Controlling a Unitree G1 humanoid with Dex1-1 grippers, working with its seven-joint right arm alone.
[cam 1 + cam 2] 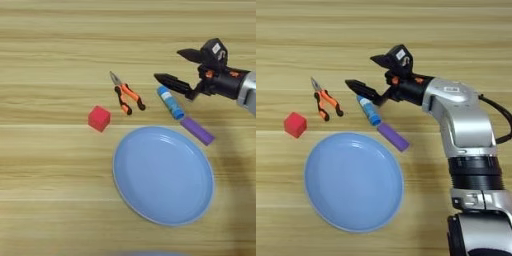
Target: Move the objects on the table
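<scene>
A small red cube (99, 118) rests on the wooden table (50, 55) left of centre. Orange-and-black-handled pliers (126, 94) lie to its right, jaws pointing up-left. A blue stick with a white label (170, 103) lies slanted beside them, and a flat purple block (197, 130) sits at its lower right end. My right gripper (362, 70) moves high above the top end of the blue stick, open, with one black finger (362, 88) towards the stick's tip and the other (381, 59) higher up. Nothing is between the fingers.
A large light-blue round plate (163, 175) lies below the objects, its rim close to the purple block and the blue stick. My silver forearm (463, 120) comes in from the lower right.
</scene>
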